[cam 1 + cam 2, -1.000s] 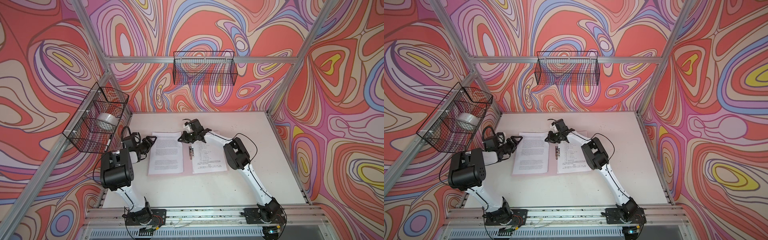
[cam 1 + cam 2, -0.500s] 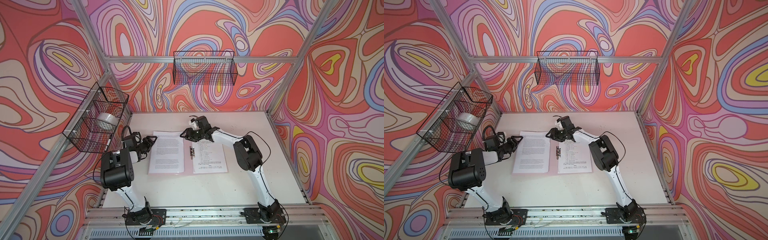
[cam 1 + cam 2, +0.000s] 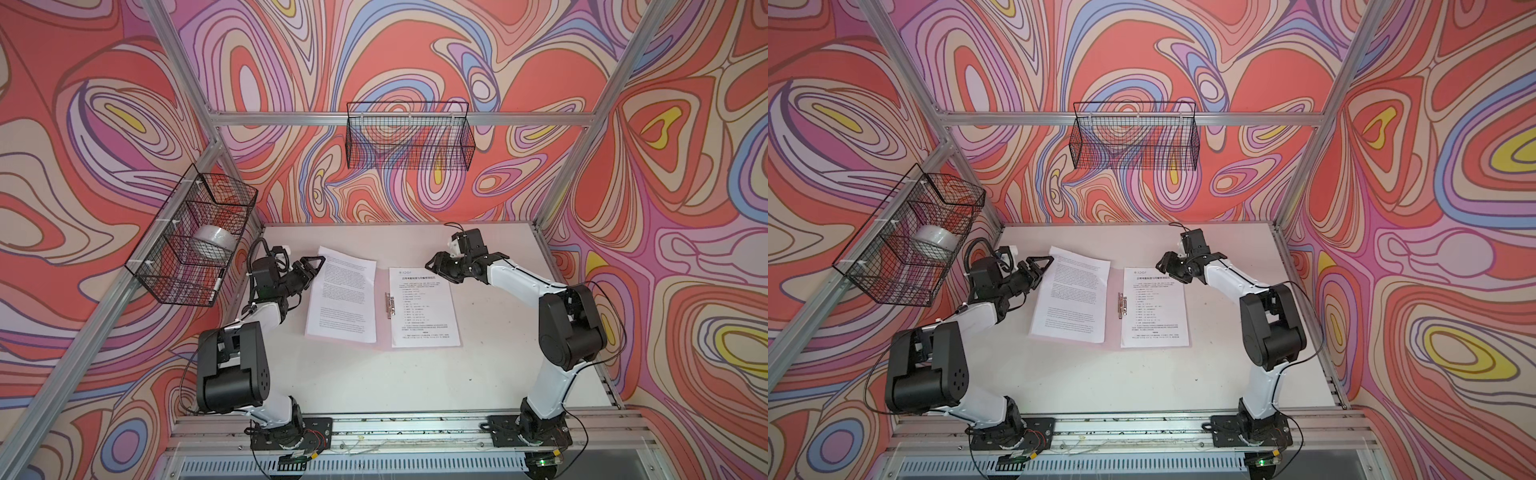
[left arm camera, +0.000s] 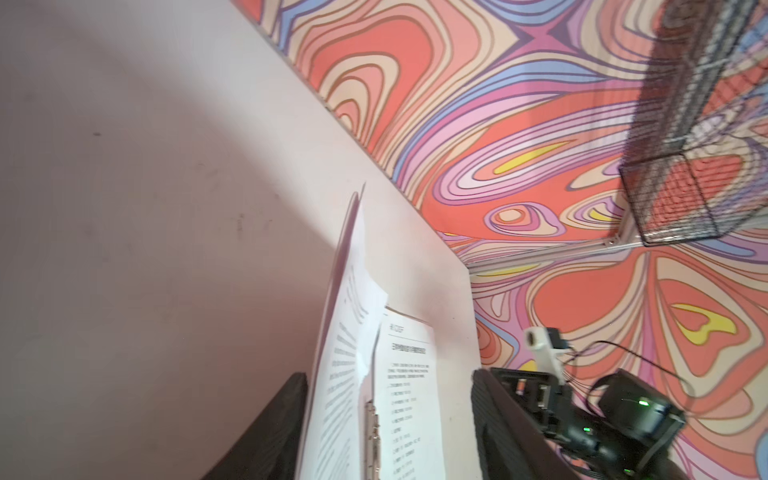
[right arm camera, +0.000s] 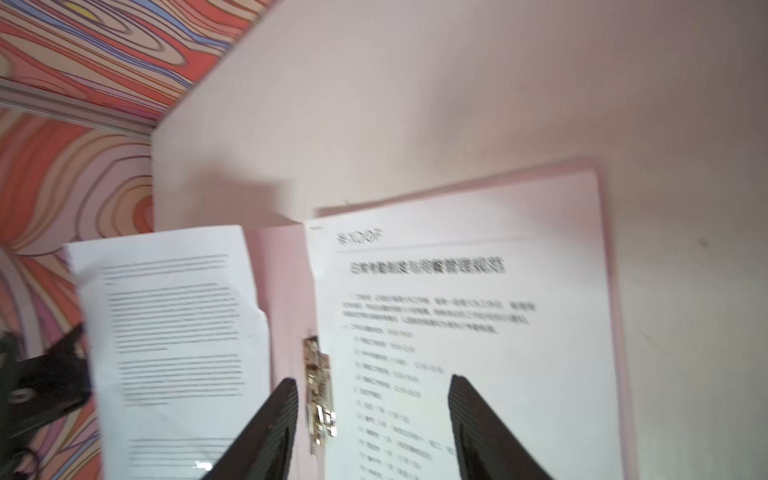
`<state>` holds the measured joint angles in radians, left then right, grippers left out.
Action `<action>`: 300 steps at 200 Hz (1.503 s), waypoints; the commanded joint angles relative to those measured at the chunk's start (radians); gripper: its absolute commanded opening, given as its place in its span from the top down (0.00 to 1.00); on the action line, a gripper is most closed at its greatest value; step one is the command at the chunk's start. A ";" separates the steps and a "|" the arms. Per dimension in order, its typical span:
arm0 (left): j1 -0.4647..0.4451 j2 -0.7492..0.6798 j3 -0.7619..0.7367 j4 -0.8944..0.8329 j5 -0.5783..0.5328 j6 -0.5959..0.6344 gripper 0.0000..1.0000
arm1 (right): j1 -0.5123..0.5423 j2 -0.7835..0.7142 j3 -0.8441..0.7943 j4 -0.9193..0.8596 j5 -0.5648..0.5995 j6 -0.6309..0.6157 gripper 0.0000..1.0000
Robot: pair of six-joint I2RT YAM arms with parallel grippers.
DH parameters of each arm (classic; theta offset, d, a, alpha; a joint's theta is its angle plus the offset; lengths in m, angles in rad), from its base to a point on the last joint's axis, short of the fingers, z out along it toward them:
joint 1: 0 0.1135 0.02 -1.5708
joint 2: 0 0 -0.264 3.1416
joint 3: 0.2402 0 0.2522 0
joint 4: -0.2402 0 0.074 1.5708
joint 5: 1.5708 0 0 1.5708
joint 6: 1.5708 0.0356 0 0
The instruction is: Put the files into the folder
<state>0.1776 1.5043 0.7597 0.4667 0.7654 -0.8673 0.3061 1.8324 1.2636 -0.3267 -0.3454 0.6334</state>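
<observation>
The pale-pink folder (image 3: 381,282) (image 5: 282,291) lies open on the table, its metal clip (image 3: 388,305) (image 5: 318,390) on the spine. One of the files, a sheet of dense text (image 3: 340,299) (image 3: 1071,299), lies on its left half with the far left edge slightly raised. A second sheet with a heading and list (image 3: 424,307) (image 5: 457,311) lies on the right half. My left gripper (image 3: 314,265) (image 4: 388,374) is open and turned sideways at the dense sheet's far left corner. My right gripper (image 3: 434,266) (image 5: 372,378) is open over the list sheet's far edge and holds nothing.
A wire basket (image 3: 195,245) on the left wall holds a white tape roll (image 3: 212,243) and hangs just behind my left arm. Another wire basket (image 3: 409,141) hangs on the back wall. Bare white table (image 3: 374,382) stretches in front of the folder.
My right gripper has opened and drawn back to the right, away from the far end of the folder's spine. The left gripper has stayed at the sheet's corner.
</observation>
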 commanded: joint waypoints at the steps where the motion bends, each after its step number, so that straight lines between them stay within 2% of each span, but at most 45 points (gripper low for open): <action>1: -0.052 -0.100 0.051 -0.097 -0.026 -0.007 0.36 | -0.016 -0.055 -0.107 -0.015 0.036 -0.004 0.39; 26: -0.168 -0.153 0.134 -0.235 -0.080 0.048 0.36 | -0.037 -0.121 -0.222 0.036 0.039 0.008 0.39; 72: -0.327 -0.183 0.293 -0.402 -0.177 0.104 0.34 | -0.055 -0.173 -0.375 0.128 0.006 0.039 0.39; 119: -0.517 -0.067 0.405 -0.377 -0.246 0.094 0.33 | -0.055 -0.161 -0.458 0.238 -0.054 0.070 0.40; 144: -0.540 -0.025 0.443 -0.373 -0.239 0.087 0.34 | -0.056 -0.173 -0.485 0.270 -0.059 0.080 0.40; 173: -0.497 -0.113 0.368 -0.495 -0.345 0.190 0.30 | -0.056 -0.160 -0.477 0.254 -0.073 0.065 0.40; 222: -0.220 -0.295 0.032 -0.441 -0.394 0.211 0.26 | -0.056 -0.088 -0.486 0.248 -0.073 0.044 0.40; 251: -0.151 -0.276 -0.036 -0.447 -0.452 0.276 0.24 | -0.056 -0.045 -0.481 0.250 -0.086 0.048 0.41; 300: -0.052 -0.178 -0.143 -0.341 -0.408 0.260 0.20 | -0.056 -0.021 -0.479 0.255 -0.074 0.062 0.41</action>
<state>0.0986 1.2972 0.6559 0.0669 0.3508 -0.6220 0.2535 1.7454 0.8185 0.0376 -0.4709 0.6907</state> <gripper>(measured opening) 0.786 0.595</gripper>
